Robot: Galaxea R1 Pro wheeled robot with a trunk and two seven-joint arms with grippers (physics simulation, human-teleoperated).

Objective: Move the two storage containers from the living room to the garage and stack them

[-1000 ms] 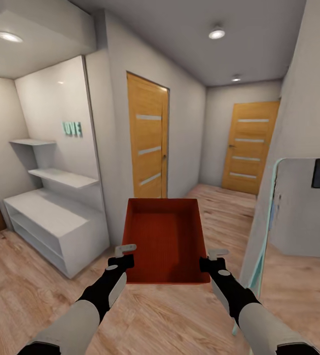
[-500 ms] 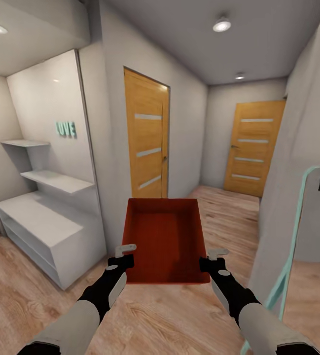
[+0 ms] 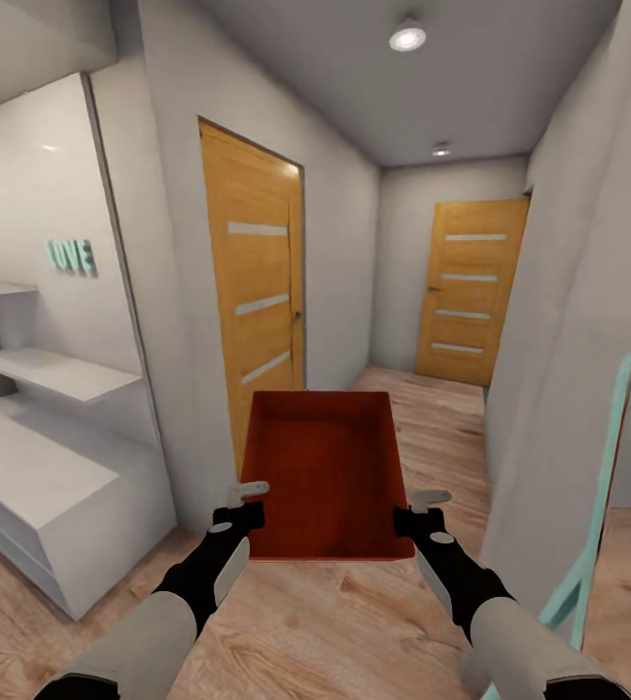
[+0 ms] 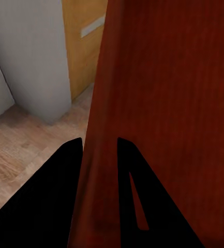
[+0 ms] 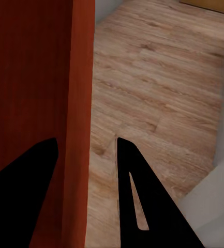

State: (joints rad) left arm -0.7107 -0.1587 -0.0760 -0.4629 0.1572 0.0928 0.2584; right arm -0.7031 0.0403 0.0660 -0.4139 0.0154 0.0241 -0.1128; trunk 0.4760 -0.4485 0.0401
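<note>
Red bin (image 3: pixel 323 472) held up over wood floor (image 3: pixel 354 622) in hallway, btwn both arms. Left gripper (image 3: pixel 246 501) & right gripper (image 3: pixel 422 507) each pinch a side wall near its front corners.

Home hallway, wood doors (image 3: pixel 254 311), plank floor (image 3: pixel 432 418), white shelving (image 3: pixel 33 457)
</note>
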